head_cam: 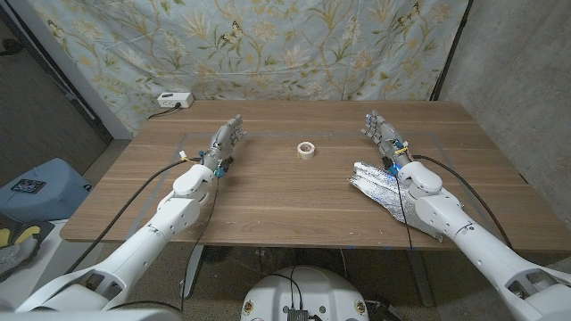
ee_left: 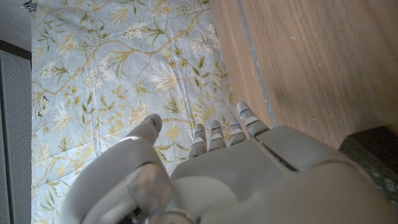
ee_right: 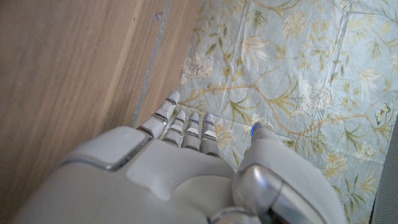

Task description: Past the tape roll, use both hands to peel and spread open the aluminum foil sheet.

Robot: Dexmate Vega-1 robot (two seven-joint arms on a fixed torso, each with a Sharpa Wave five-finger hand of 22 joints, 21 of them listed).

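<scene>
The crinkled silver foil sheet (head_cam: 376,181) is not yet spread, lying at four o'clock from the small white tape roll (head_cam: 306,149). Nothing is held: the left hand (head_cam: 227,140) and right hand (head_cam: 381,131) are kept apart-fingered over the wooden surface (head_cam: 285,192). All peeling is left.

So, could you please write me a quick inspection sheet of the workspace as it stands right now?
Surface: brown wooden table, no spills seen.
Job's things: crumpled silver aluminium foil sheet beside the right forearm, untouched; small cream tape roll mid-table.
Clutter: nothing seen.
Hands: left hand and right hand apart from the foil, fingers extended, holding nothing.
Cables: black cables trail along both arms across the table.
Surroundings: pale blue floral cloth backdrop; white power strip on the far left corner.
</scene>
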